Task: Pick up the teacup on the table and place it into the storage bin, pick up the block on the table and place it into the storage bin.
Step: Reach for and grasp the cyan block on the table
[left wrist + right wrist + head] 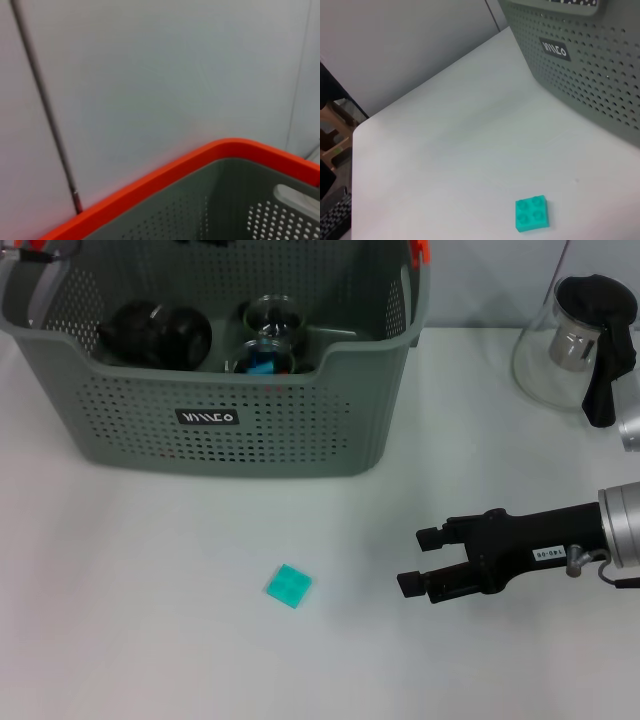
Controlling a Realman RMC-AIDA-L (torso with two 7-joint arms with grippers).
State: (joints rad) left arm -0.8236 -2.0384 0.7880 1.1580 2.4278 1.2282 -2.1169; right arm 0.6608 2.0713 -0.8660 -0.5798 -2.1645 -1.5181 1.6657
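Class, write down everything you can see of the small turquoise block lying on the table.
The block is a small, square, turquoise toy brick, plastic by its look, with four round studs on top, seen best in the right wrist view. It lies flat, studs up, turned slightly askew, on the white table, in front of the storage bin and apart from it. Nothing touches it except the table. The right gripper, open, is to its right, not touching it.

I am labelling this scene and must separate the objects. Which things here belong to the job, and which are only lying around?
Belong to the job:
- green block on the table
- storage bin
- glass cups inside the bin
- right gripper, open, beside the block

Just lying about:
- glass teapot, far right
- black round object in the bin
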